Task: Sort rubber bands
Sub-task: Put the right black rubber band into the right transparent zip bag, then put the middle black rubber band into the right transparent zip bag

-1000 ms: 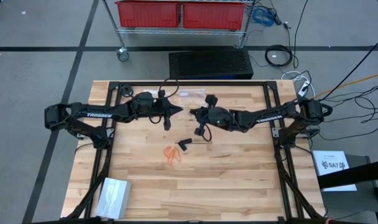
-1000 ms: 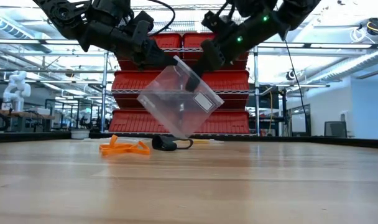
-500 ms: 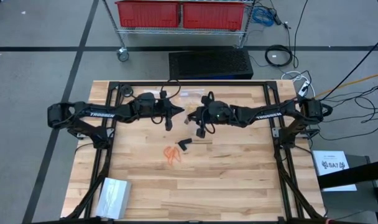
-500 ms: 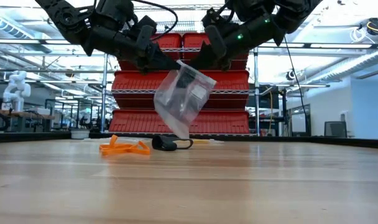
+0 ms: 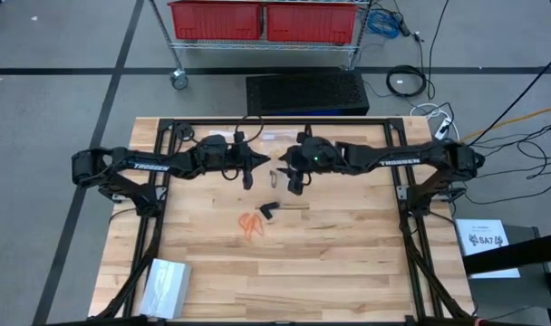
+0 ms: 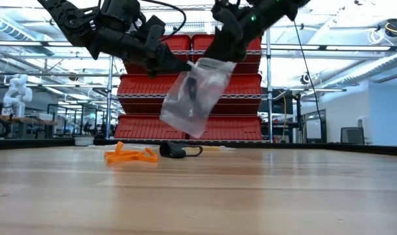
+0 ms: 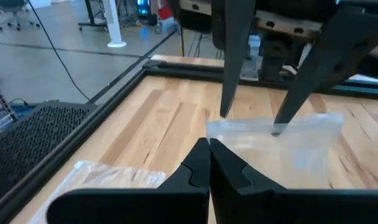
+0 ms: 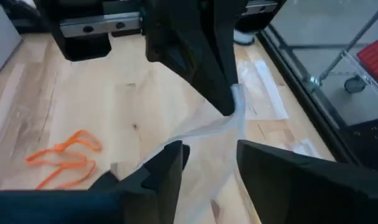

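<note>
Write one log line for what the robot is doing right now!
left gripper: shut on clear bag, held above table | right gripper: open around bag's edge | orange rubber bands: on table | black rubber bands: on table

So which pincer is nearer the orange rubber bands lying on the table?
Left, narrowly. The left pincer is raised above and just behind the orange rubber bands; the right pincer hangs farther to their right.

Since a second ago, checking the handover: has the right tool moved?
Yes. In the high view the right tool has turned but stayed about as far from the black rubber bands.
</note>
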Tool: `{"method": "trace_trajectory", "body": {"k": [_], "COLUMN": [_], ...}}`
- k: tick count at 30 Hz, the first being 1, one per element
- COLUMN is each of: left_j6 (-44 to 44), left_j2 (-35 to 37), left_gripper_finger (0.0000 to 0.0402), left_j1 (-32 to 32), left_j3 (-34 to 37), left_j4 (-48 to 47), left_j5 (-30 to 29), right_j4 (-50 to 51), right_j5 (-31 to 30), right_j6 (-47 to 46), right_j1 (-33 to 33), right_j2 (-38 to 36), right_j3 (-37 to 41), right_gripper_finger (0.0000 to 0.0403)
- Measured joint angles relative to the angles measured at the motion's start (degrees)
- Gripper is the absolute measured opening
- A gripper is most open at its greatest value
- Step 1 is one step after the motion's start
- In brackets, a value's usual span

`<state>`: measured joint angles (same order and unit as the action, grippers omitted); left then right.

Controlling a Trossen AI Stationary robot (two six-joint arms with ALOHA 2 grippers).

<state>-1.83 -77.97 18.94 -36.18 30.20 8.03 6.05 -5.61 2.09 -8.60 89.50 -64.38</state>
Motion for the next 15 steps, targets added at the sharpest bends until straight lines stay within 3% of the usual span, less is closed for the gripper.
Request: {"method": "trace_trajectory", "body": {"k": [8,11,15], "left_j6": [-0.02,0.36,3.32], "left_j2": [0.0,0.0,-0.04], "left_gripper_finger": [0.0,0.0,0.0], "left_j1": [0.0,0.23,2.48], "left_j3": [0.0,2.58,8.12], "left_j4": [1.32,8.09,20.98], "left_j5": [-2.39,-2.78,-1.68], "right_j4": [23.51,27.54,24.3], "right_j5": [0.07,3.53,7.72], "right_j6": [-1.01,-2.71,-5.46], "right_j1": [0.02,0.02,0.07], "right_j2": [-0.34,-1.3,-3.23], "right_j3": [-10.35,-8.91,-1.02], "right_gripper_finger": [0.0148,0.0148,0.0148]}}
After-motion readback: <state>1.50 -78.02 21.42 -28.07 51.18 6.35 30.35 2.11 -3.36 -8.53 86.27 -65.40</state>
